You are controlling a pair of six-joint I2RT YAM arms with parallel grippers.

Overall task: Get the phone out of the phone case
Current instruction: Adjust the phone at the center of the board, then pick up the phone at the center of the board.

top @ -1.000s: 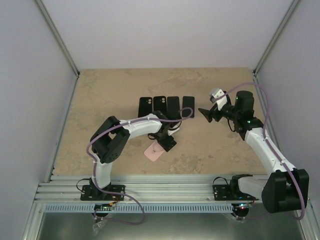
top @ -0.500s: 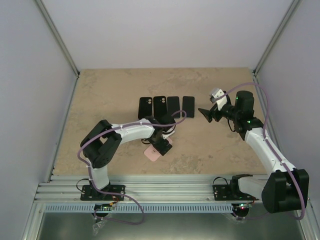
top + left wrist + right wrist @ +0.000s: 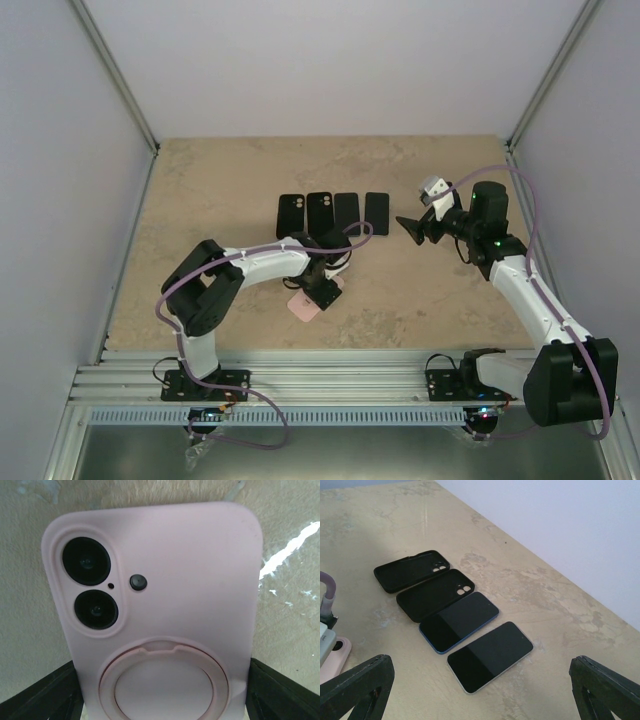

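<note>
A pink phone case [image 3: 303, 306] lies back-up on the table with the phone inside it. In the left wrist view the case [image 3: 190, 580] fills the frame, with the phone's two camera lenses [image 3: 86, 563] showing through its cutout and a round ring [image 3: 165, 680] on its back. My left gripper [image 3: 322, 290] is low over the case and closed on it, one finger at each long side of the case [image 3: 165, 700]. My right gripper [image 3: 410, 228] is open and empty, raised above the table at the right [image 3: 482, 690].
Two empty black cases [image 3: 290, 212] [image 3: 320, 210] and two bare phones, screens up [image 3: 346, 212] [image 3: 376, 211], lie in a row at mid-table; the right wrist view shows them too [image 3: 435, 594] [image 3: 490, 655]. Side walls and a front rail [image 3: 330, 370] bound the table.
My left arm has shifted slightly, and its gripper has closed on the pink case. The right arm has not moved.
</note>
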